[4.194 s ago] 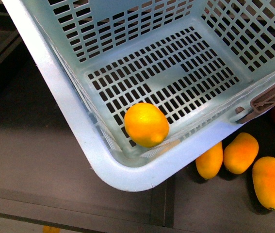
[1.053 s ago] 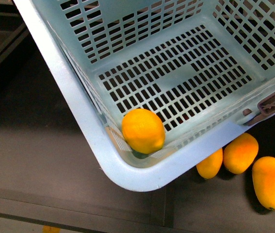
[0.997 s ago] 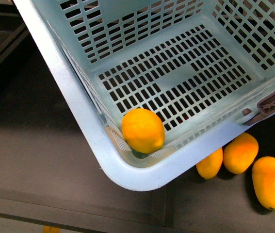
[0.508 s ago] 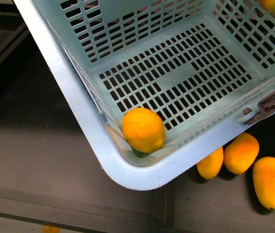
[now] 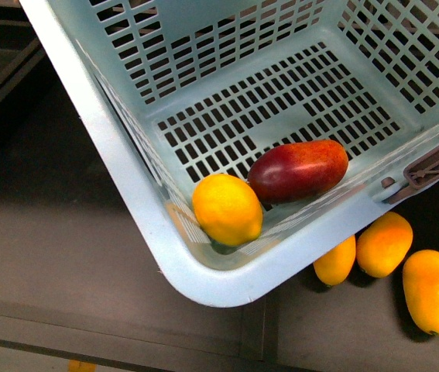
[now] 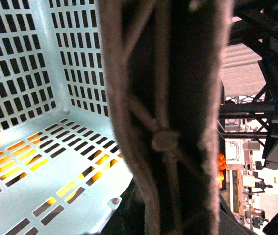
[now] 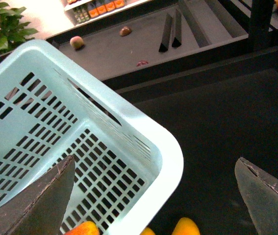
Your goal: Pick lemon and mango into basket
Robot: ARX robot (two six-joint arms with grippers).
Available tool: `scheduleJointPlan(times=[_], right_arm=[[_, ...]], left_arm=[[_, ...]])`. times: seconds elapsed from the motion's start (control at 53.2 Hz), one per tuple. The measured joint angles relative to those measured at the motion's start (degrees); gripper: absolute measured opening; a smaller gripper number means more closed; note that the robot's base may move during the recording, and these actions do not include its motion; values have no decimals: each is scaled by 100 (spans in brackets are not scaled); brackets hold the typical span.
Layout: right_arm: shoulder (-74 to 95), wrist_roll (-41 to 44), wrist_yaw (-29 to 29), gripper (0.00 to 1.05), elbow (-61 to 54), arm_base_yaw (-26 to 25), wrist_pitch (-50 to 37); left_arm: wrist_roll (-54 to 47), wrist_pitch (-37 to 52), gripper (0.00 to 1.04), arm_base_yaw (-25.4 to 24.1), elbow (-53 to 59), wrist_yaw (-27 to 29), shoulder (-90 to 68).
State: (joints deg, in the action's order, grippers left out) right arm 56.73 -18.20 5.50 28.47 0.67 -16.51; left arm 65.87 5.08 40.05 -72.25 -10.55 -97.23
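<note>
Mango lies in basket, below spread right gripper.

One basket, two fruits inside it, three more outside.

The front view shows a single light teal basket holding one round orange-yellow lemon and one dark red mango. On the dark bench beside it lie three longer yellow-orange fruits: one partly hidden under the basket's rim, one next to it, and one further right. That makes five fruits counted in this view.
</note>
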Motion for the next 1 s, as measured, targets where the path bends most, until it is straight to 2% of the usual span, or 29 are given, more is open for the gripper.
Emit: scheduleJointPlan(times=[0.075, 0.132, 0.188, 0.357, 0.602, 0.997], right_arm=[[-46, 15, 13, 96, -57, -2, -33], [-59, 494, -407, 86, -354, -37, -863], [-133, 953, -520, 78, -667, -42, -1460], [-553, 1550, -546, 53, -1237, -50, -1840], [-1384, 1786, -549, 1, -1993, -55, -1746], [-2649, 1788, -549, 2, -2546, -55, -1025]], left_arm=[[-2, 0, 6, 2, 0, 0, 0], [-2, 0, 6, 2, 0, -9, 0], [0, 0, 6, 2, 0, -22, 0], [0, 0, 6, 2, 0, -15, 0], [-2, 0, 6, 2, 0, -4, 0], [-2, 0, 6, 2, 0, -2, 0]])
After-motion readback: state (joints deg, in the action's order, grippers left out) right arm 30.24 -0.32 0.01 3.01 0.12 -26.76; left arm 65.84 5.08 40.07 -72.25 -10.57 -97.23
